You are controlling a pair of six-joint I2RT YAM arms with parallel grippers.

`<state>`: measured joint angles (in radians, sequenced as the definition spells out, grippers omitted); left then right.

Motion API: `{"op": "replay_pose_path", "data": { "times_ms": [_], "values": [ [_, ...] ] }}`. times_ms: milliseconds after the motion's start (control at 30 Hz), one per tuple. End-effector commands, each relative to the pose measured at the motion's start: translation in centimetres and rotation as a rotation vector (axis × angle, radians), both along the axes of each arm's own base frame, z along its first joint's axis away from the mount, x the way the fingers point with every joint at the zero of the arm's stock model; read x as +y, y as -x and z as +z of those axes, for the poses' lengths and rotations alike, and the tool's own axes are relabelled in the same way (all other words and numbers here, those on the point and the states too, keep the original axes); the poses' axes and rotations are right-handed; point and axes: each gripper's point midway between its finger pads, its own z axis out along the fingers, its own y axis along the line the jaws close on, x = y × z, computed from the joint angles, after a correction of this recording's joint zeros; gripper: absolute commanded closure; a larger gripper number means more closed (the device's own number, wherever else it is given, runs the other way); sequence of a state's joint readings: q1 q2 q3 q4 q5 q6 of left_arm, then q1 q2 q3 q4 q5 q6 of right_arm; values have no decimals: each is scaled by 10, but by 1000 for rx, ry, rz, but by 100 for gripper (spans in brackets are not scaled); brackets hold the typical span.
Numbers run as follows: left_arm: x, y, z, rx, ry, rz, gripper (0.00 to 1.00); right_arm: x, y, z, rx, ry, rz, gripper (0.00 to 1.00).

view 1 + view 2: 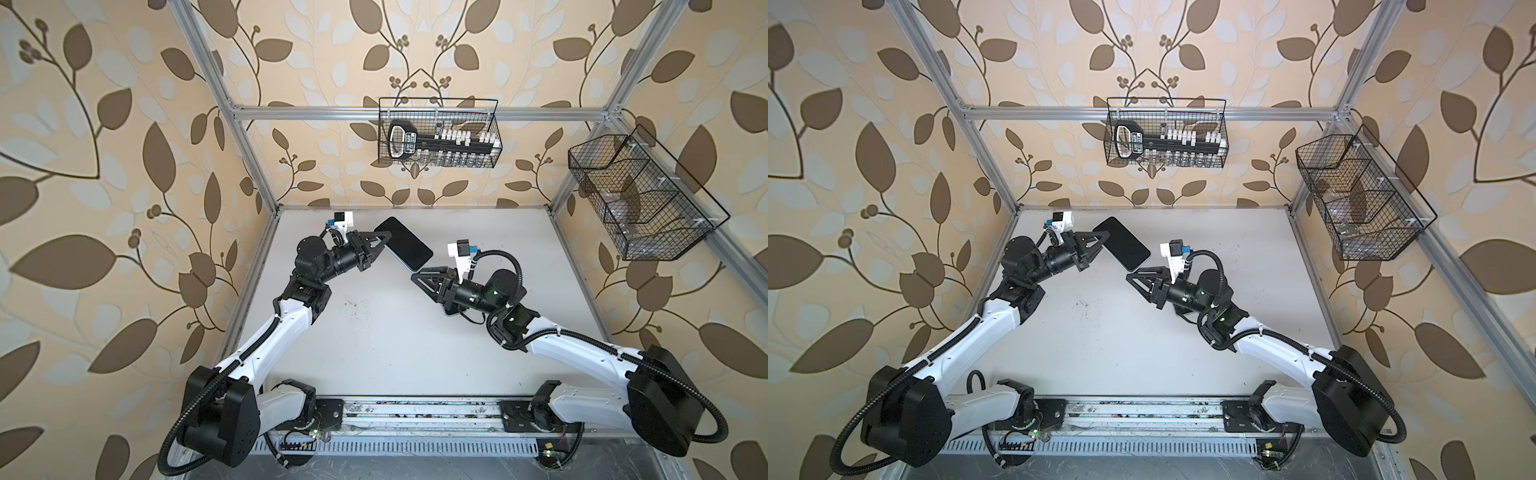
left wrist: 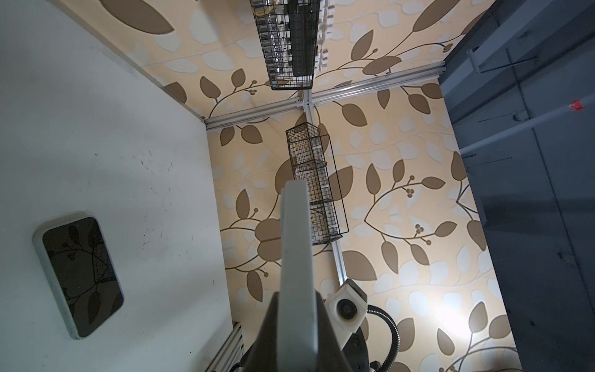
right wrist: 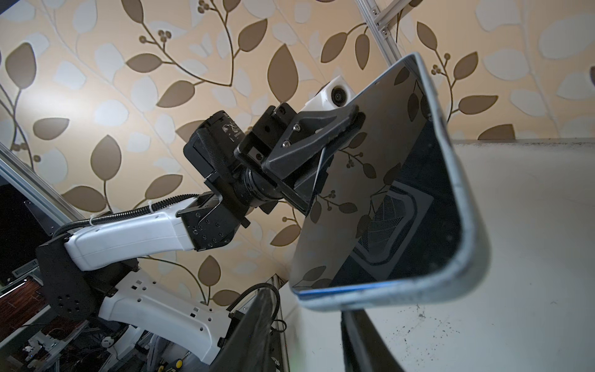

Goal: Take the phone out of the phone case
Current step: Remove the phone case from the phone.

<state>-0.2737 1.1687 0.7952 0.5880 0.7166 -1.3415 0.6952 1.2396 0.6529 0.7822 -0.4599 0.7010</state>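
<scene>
Top views both show the left gripper (image 1: pixel 384 240) pinching the phone (image 1: pixel 405 243) by one long side, holding it tilted in the air above the table (image 1: pixel 374 353). Phone sits in its pale case (image 3: pixel 467 225). A thin blue edge (image 3: pixel 338 289) shows at the low end, so it may be lifting out there. Right gripper (image 1: pixel 417 277) is at that low corner, jaws apart, no visible grip. Step: getting a second hold to peel. Next move needs the right fingers on the case lip only, not the screen, then pulling apart. Another phone-like slab (image 2: pixel 77 277) lies flat on the table.
</scene>
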Motion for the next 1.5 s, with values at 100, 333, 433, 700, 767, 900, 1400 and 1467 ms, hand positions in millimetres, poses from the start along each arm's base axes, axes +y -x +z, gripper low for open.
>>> {"op": "replay_pose_path", "data": {
  "times_ms": [100, 333, 433, 700, 767, 900, 1400, 1467],
  "values": [
    [4, 16, 43, -148, 60, -4, 100, 3, -3, 11, -46, -4, -2, 66],
    [3, 14, 46, -147, 72, -7, 100, -1, -3, 11, -64, 18, -23, 70],
    [3, 14, 44, -142, 71, -7, 100, -2, -3, 12, -72, 19, -27, 71],
    [3, 13, 37, -128, 60, 1, 100, -3, 1, 17, -83, 8, -18, 64],
    [3, 13, 37, -126, 59, 1, 100, -4, 2, 20, -88, 3, -17, 64],
    [3, 12, 36, -124, 58, 1, 100, -6, 4, 26, -101, -5, -17, 64],
    [3, 14, 39, -125, 66, -2, 100, 0, 1, 27, -96, -13, -2, 69],
    [3, 14, 39, -124, 67, -2, 100, 1, 1, 28, -97, -15, 1, 69]
  ]
}}
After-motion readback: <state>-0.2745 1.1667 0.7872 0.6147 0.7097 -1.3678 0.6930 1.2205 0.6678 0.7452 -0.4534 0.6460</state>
